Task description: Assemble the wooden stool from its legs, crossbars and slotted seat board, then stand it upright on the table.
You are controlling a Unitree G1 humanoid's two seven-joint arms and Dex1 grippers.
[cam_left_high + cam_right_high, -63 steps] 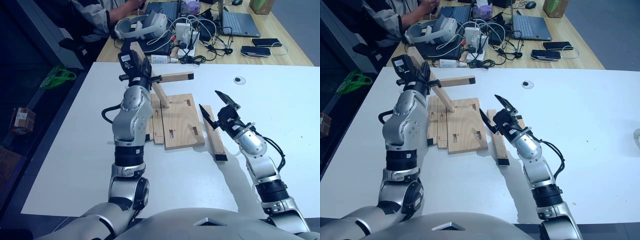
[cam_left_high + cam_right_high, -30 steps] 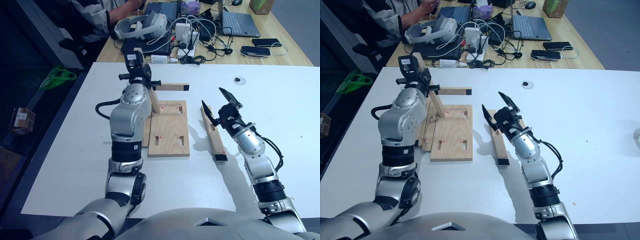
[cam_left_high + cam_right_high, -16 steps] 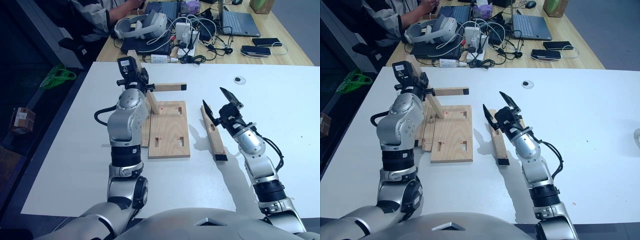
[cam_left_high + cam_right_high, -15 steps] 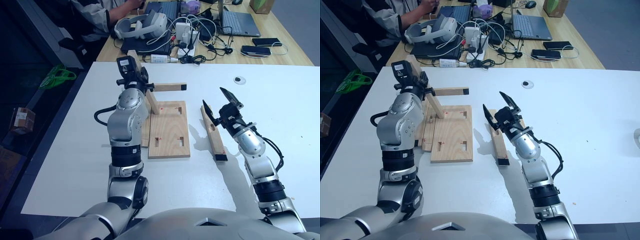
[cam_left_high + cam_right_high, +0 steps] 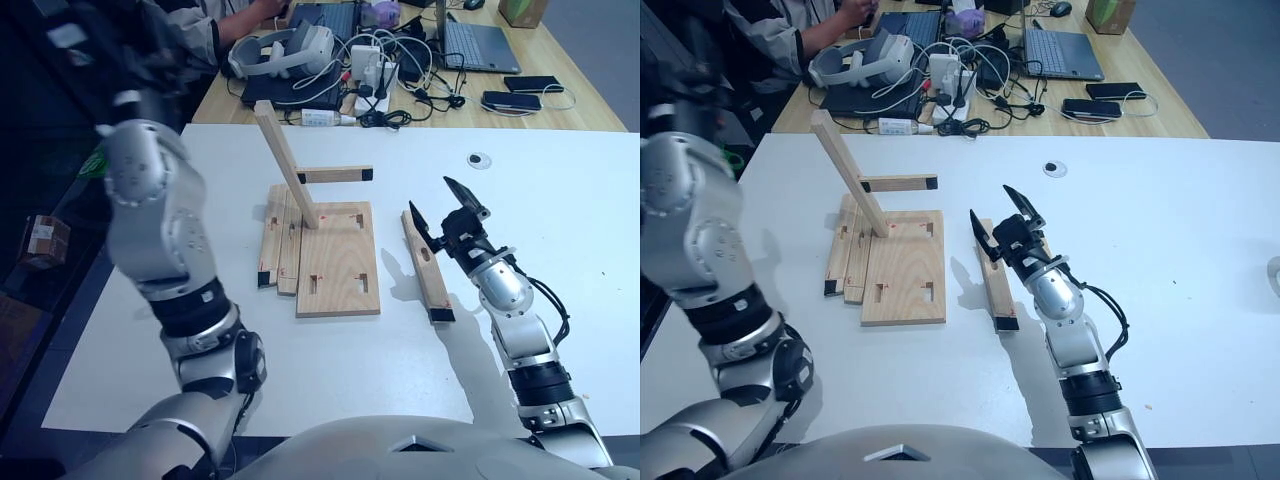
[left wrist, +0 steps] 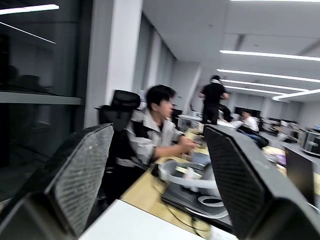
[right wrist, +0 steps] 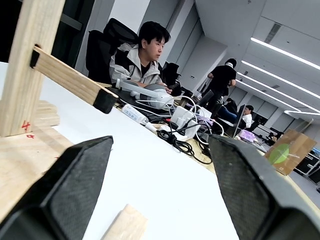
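Your seat board [image 5: 338,262] lies flat on the white table [image 5: 560,200], with its rectangular slots facing up. One leg [image 5: 285,165] rises from the slot at the board's far-left corner. In the head views it reads as leaning away to your left. A crossbar [image 5: 335,174] projects from partway up that leg toward your right. It runs level above the board's far edge and ends in a dark tip. Touching the board's left edge you will find a flat stack of further wooden pieces [image 5: 278,245], laid side by side with their long edges parallel to the board. To the right of the board, apart from it, a loose leg [image 5: 424,265] lies flat with its dark end toward you. Your right gripper [image 5: 440,207] hovers well above the far half of that loose leg. Its two fingers [image 7: 65,190] are spread wide and grip nothing, and the end of the wood shows between them in the wrist view. Your left arm is held high at the table's left side, well apart from the parts. The left gripper [image 6: 157,132] is likewise spread and empty, facing out into the room. A small round disc [image 5: 480,160] sits on the table beyond the right gripper, and a cluttered desk [image 5: 590,100] stands behind the table.
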